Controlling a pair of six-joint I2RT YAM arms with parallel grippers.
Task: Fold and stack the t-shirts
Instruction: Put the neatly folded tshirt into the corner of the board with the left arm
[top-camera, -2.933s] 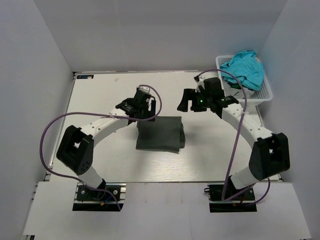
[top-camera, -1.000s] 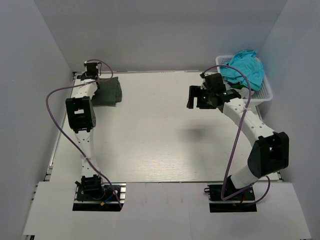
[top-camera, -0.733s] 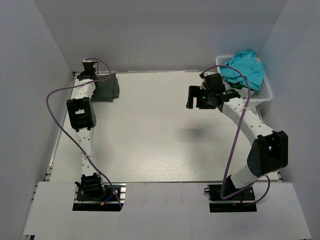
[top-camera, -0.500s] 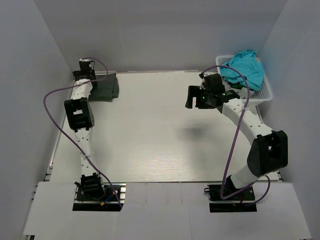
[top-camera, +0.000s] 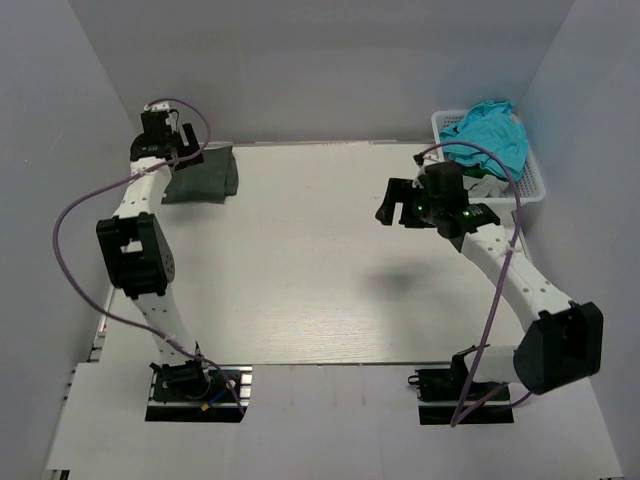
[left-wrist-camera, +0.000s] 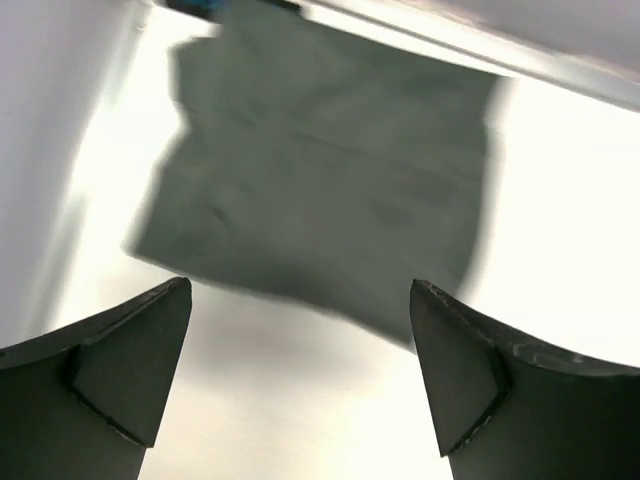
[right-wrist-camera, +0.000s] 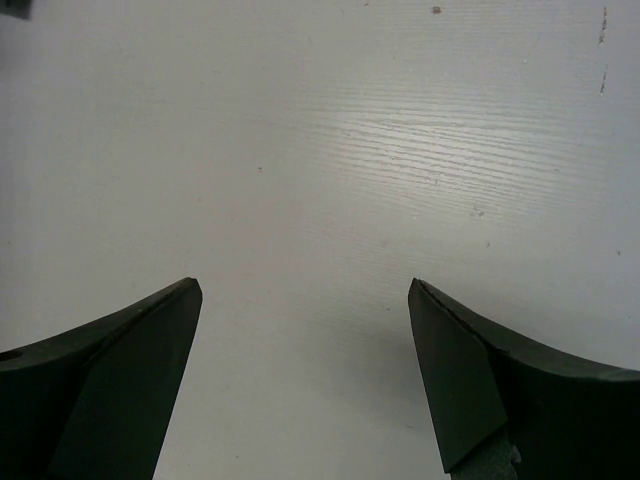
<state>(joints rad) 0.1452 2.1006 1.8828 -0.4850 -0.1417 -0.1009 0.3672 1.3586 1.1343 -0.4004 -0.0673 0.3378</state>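
Note:
The dark charcoal-grey t-shirt lies folded at the table's far left corner; in the left wrist view it shows blurred ahead of the fingers. My left gripper is open and empty, raised above the shirt. My right gripper is open and empty above bare table at the right of centre, left of the basket. A turquoise t-shirt is heaped in the white lattice basket. The pale grey tee shows partly beneath it.
The basket stands at the far right corner, against the right wall. White walls close in the table on the left, back and right. The left arm stretches along the left edge. The right wrist view shows only bare white tabletop.
The left arm carried the folded dark shirt from the table's middle to the far left corner, let it go and lifted off. The right gripper shifted slightly nearer and to the right.

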